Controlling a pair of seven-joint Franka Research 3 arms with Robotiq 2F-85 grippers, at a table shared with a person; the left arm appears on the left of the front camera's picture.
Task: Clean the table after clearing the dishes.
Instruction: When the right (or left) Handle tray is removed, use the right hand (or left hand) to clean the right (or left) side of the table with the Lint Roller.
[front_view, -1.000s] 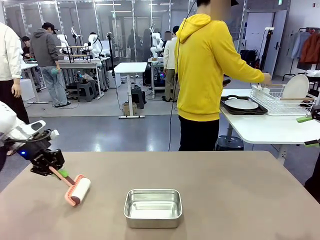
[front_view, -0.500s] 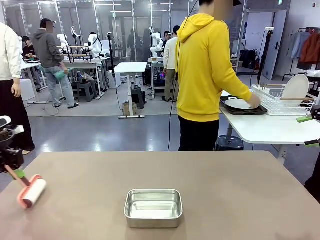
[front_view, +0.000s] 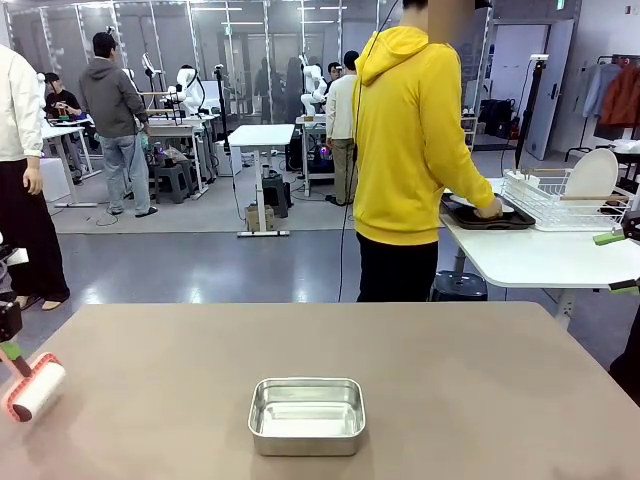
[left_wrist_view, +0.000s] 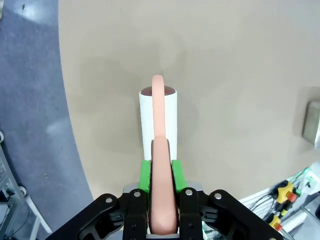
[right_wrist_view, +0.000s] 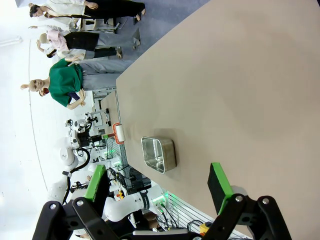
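Left tool clamped on pink roller handle; white roller ahead, held up above counter. Right tool fingers apart, empty.

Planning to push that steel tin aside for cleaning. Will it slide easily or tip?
The tin looks empty and thin-walled, so probably light and easy to slide on the smooth table. Its low, wide shape makes tipping unlikely. Shiny rounded walls may be slippery to pinch.
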